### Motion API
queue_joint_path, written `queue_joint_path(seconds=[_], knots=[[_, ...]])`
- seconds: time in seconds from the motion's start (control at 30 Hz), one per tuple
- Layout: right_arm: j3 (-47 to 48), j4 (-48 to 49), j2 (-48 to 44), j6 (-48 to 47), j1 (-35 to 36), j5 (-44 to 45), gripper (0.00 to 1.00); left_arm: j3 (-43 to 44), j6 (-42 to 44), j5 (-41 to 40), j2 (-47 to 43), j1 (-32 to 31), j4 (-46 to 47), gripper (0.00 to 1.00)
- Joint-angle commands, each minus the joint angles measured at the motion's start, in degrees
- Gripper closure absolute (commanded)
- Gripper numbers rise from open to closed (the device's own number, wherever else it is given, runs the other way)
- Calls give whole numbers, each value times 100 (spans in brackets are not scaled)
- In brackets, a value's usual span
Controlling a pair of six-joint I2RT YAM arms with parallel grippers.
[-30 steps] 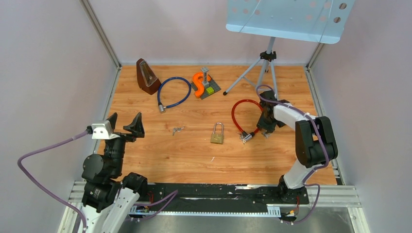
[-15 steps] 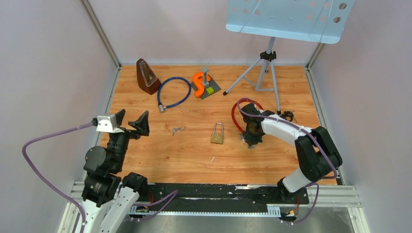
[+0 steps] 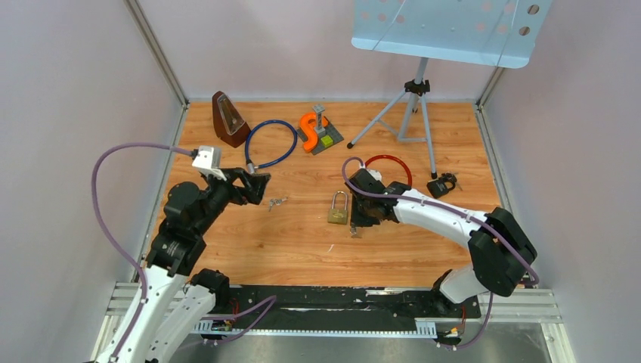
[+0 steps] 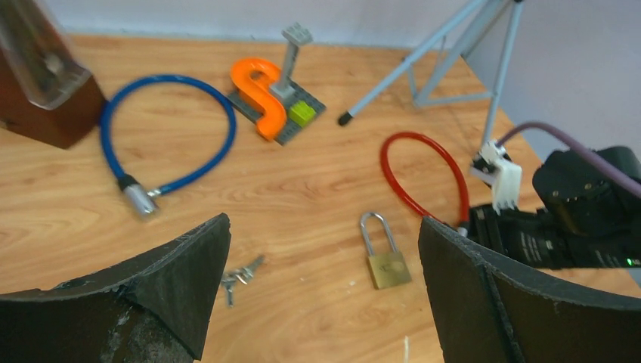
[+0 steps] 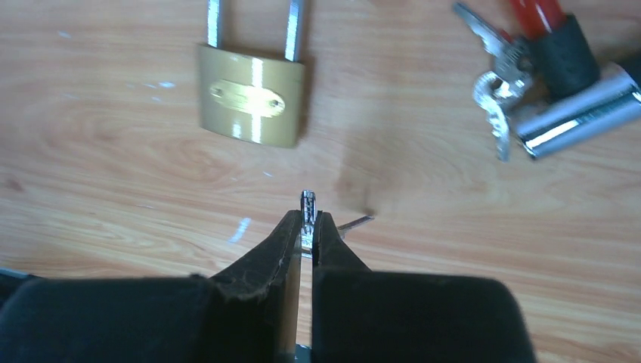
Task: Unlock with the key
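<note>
Tabletop: wood-grain tabletop (image 3: 302, 253), walled by pale panels on three sides.
Music stand: pale blue music stand (image 3: 446, 30) at the far right, its tripod legs set on the wood.
Right gripper: the right gripper (image 5: 306, 227) is low over the middle of the tabletop. It sits just right of the padlock (image 5: 251, 106) and toward its near side, not touching it. Its fingertips are pinched together on a key (image 5: 307, 203), a thin metal blade seen edge-on and poking out past the tips.
Left gripper: the left gripper (image 4: 325, 287) is raised over the left half with its jaws spread wide and nothing between them.
Metronome: brown metronome (image 3: 229, 119), upright in the far left corner.
Blue cable lock: blue cable lock (image 4: 229, 132), a loop lying flat just right of the metronome, its silver end toward the near side.
Red cable lock: red cable lock (image 3: 385, 157), a loop behind the right arm. Its black-sleeved end and silver barrel lie right of the padlock.
Orange piece: orange S-shaped piece (image 3: 310, 130) on a grey base, between the blue loop and the tripod.
Black object: small black object (image 3: 443, 185) near a tripod leg; what it is cannot be told.
Padlock: brass, flat at mid-table, shackle pointing to the far side with both legs seated in the body.
Key bunch: key bunch (image 5: 495, 94) touching the red lock's end.
Loose keys: loose keys (image 4: 240, 274) left of the padlock, near the left gripper.
</note>
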Motion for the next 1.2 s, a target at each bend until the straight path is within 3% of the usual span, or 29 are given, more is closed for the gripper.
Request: queue_joint_path(seconds=[0.0, 0.17, 0.3, 0.43, 0.63, 0.8, 0.93, 1.1, 1.17], knots=[[390, 801, 83, 281, 206, 94, 100, -112, -739, 1020, 551, -23, 441, 0], [386, 1100, 170, 627, 281, 527, 100, -613, -1433, 1569, 1307, -311, 1251, 0], [475, 1262, 126, 883, 345, 612, 100, -950, -1734, 1577, 1897, -748, 2150, 11], [600, 1291, -46, 1035, 434, 722, 100, -1121, -1917, 1526, 2320, -1119, 2735, 11], [541, 1484, -533, 1420, 458, 787, 100, -1245, -2027, 1402, 2636, -1390, 3274, 11], [341, 1899, -928, 1575, 471, 731, 100, -1226, -2135, 1470, 2804, -1495, 3515, 21], [252, 2010, -1047, 1470, 469, 932, 100, -1208, -2161, 1375, 2826, -1512, 3424, 22], [336, 1496, -785, 1073, 451, 1092, 86, -1073, -1938, 913, 2673, -1505, 2793, 19], [282, 1414, -725, 784, 442, 1057, 75, -974, -1767, 801, 2666, -1504, 2469, 18]])
